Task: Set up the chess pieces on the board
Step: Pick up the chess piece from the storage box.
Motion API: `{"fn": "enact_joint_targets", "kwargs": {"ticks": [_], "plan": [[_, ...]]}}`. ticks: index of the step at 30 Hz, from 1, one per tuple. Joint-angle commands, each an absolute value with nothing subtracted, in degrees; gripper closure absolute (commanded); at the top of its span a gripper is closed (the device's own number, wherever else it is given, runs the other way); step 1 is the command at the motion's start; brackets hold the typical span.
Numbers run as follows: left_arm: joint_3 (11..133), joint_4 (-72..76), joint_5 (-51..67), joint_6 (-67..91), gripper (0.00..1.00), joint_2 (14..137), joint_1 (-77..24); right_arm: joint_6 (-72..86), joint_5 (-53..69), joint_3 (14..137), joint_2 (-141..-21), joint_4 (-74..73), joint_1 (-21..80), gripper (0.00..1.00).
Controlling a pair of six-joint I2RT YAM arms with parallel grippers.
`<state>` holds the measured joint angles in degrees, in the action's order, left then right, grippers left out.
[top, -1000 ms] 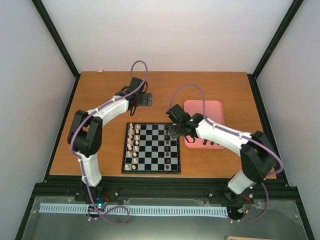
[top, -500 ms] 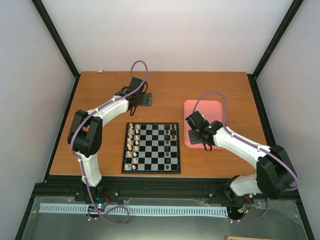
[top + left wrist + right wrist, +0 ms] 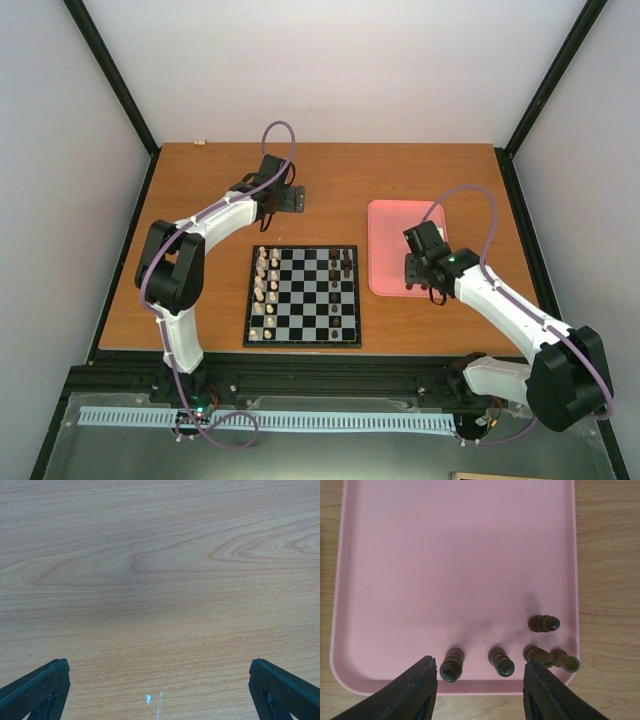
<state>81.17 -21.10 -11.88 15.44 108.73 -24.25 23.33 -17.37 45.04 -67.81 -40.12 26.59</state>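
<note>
Crowding is the main hazard: five of the chess pieces stand upright along the lower right of the pink tray, two of them seemingly touching by the rim. The right gripper, its jaws partly open and empty above them, could therefore pinch two at once or knock one over. A piece caught askew would likely topple when set on the board, centre of the top view, where a few dark ones stand at its right side opposite the pale pieces. The left gripper, spread wide, hovers over bare wood. The table is orange-brown wood grain, fenced by plain white walls and black posts.
</note>
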Motion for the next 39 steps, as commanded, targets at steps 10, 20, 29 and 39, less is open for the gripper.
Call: {"fn": "enact_joint_targets", "kwargs": {"ticks": [10, 20, 29, 39], "plan": [[83.8, -21.5, -9.5, 16.2, 0.0, 109.8, -24.0, 27.3, -19.2, 41.6, -70.5, -38.8, 21.4, 0.59], [83.8, -21.4, -9.8, 16.2, 0.0, 110.1, -24.0, 26.0, -17.1, 40.5, -72.0, -36.2, 20.1, 0.62], [83.9, -21.5, -9.7, 16.3, 0.0, 110.4, -24.0, 25.3, -16.6, 39.4, -74.3, -33.5, 19.1, 0.61], [83.9, -21.4, -10.0, 16.2, 0.0, 110.3, -24.0, 24.3, -15.4, 39.2, -76.5, -31.7, 18.7, 0.65]]}}
